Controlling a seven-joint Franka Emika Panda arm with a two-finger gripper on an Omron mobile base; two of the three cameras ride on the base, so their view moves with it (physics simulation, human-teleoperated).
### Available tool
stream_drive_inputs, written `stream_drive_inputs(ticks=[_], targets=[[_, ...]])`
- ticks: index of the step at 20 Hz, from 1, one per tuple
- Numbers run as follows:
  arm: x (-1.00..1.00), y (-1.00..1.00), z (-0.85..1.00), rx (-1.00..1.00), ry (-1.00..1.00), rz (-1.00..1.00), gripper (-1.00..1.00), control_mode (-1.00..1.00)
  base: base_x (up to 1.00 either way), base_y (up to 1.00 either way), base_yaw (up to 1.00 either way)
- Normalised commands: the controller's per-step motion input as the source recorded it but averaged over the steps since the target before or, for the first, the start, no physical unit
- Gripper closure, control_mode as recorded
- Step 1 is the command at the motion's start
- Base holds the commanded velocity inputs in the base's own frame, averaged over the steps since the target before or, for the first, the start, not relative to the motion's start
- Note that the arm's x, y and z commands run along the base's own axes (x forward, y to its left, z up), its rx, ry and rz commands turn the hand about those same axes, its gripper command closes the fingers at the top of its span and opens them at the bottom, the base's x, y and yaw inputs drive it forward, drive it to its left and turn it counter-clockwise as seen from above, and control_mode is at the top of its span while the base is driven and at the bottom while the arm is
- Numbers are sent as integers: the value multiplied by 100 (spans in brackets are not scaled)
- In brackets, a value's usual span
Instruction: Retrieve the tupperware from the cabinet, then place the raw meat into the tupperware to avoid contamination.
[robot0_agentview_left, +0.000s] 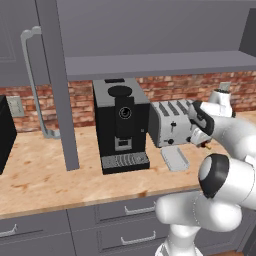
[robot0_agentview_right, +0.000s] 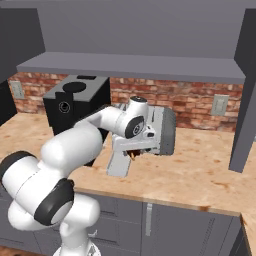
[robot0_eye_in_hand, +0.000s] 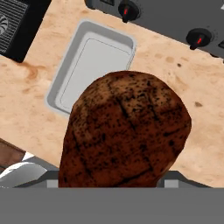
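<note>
Gripper (robot0_eye_in_hand: 114, 186): clamped on meat (robot0_eye_in_hand: 124, 131)
Tupperware (robot0_eye_in_hand: 89, 65): on table (robot0_eye_in_hand: 183, 96), below meat
Writing: none legible

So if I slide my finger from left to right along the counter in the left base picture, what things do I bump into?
Coffee machine → tupperware → toaster, the tupperware lying in front of the toaster, then the robot's arm.

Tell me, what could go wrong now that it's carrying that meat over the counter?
The raw meat in the hand sits off to one side of the tupperware, so an early release could drop it on the counter. The toaster is close and might get bumped.
</note>
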Motion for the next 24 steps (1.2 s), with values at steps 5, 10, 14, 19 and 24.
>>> stream_drive_inputs(ticks=[5, 10, 14, 19, 24], targets=[[-7, 37, -1, 4, 0, 0, 100, -100, 0, 0, 0], [0, 34, -3, 2, 0, 0, 100, -100, 0, 0, 0], [0, 29, -5, 0, 0, 0, 100, -100, 0, 0, 0], [0, 30, -14, 0, -1, 0, 100, -100, 0, 0, 0], [0, 27, -18, -3, 0, 0, 100, -100, 0, 0, 0]])
